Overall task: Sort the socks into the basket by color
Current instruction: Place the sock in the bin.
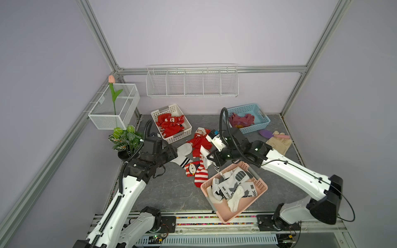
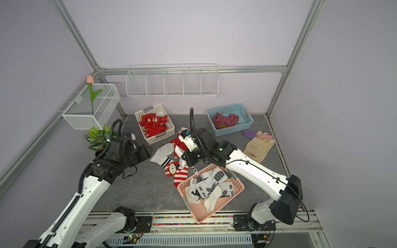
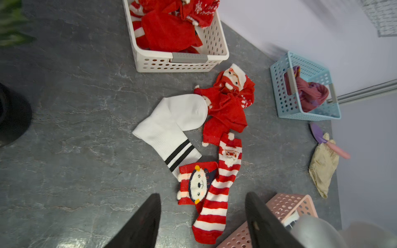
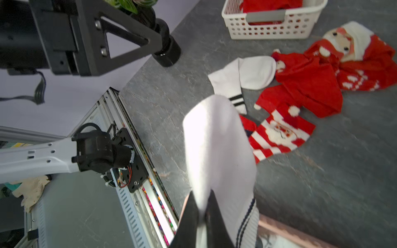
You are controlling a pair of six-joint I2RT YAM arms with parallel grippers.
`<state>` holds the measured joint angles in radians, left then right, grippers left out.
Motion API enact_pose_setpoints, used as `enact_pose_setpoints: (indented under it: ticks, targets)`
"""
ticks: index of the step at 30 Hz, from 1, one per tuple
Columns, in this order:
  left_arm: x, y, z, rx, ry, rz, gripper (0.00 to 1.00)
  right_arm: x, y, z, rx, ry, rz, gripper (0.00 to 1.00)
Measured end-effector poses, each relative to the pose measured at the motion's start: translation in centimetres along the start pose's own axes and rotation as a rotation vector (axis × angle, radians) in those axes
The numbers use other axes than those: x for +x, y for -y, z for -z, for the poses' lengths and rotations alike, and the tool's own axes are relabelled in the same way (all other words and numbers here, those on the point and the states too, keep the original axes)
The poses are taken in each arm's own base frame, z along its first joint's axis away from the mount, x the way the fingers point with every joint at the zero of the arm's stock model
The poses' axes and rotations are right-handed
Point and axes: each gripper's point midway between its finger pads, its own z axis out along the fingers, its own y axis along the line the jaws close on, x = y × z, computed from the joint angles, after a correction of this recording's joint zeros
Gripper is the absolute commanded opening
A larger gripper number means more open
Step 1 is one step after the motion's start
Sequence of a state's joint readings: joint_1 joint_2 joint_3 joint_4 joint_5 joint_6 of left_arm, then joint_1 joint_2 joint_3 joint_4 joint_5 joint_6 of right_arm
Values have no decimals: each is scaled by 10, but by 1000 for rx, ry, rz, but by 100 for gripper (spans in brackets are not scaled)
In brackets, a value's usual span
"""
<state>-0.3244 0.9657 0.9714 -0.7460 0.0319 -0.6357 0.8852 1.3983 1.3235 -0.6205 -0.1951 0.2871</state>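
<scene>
While the right claw (image 4: pixel 202 206) is pinched tight on a white sock (image 4: pixel 219 150), that sock hangs down from it, close to the far edge of the pink basket (image 1: pixel 223 212). More white socks (image 1: pixel 234 186) with black marks lie in a heap inside that basket. The left claw (image 3: pixel 203 196) is partly open with nothing in it, and it hangs over the grey table (image 3: pixel 75 107). Below it lie a red and white striped sock (image 3: pixel 217 193) and a red sock with a little face (image 3: pixel 197 182), touching each other. Next to them, a white sock with two black stripes (image 3: pixel 169 128) lies by a pile of red Santa socks (image 3: pixel 227 103). Farther back, the white basket (image 1: pixel 182 137) holds red socks (image 1: pixel 171 124), and the blue basket (image 1: pixel 257 126) holds purple socks (image 1: pixel 241 120).
</scene>
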Motion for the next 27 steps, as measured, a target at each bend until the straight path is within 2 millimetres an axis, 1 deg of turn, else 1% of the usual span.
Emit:
enact_pose_setpoints:
  ticks: [3, 6, 8, 10, 14, 16, 20, 21, 24, 25, 27]
  targets:
    - [5, -3, -12, -16, -26, 0, 57, 35, 15, 9, 44, -37, -44, 7]
    - [8, -4, -25, -28, -44, -5, 58, 72, 32, 11, 86, -90, -94, 7]
    - [10, -4, -33, -34, -58, -9, 58, 94, 43, 7, 109, -128, -130, 7]
    - [13, -6, -43, -47, -74, -11, 59, 119, 54, -2, 134, -179, -171, 7]
    - [21, -13, -61, -84, -117, -12, 60, 167, 74, -18, 182, -268, -236, 7]
    - [27, -17, -71, -106, -147, -16, 61, 187, 85, -26, 217, -313, -268, 7]
    - [35, -21, -86, -131, -185, -23, 62, 211, 99, -38, 266, -380, -311, 7]
    - [36, -21, -89, -134, -190, -24, 64, 214, 100, -40, 272, -385, -318, 8]
    - [37, -22, -97, -139, -196, -25, 65, 211, 101, -39, 278, -371, -321, 11]
    - [38, -23, -100, -142, -200, -27, 66, 210, 101, -38, 279, -367, -320, 16]
    - [41, -25, -107, -153, -213, -28, 66, 208, 101, -36, 285, -366, -314, 33]
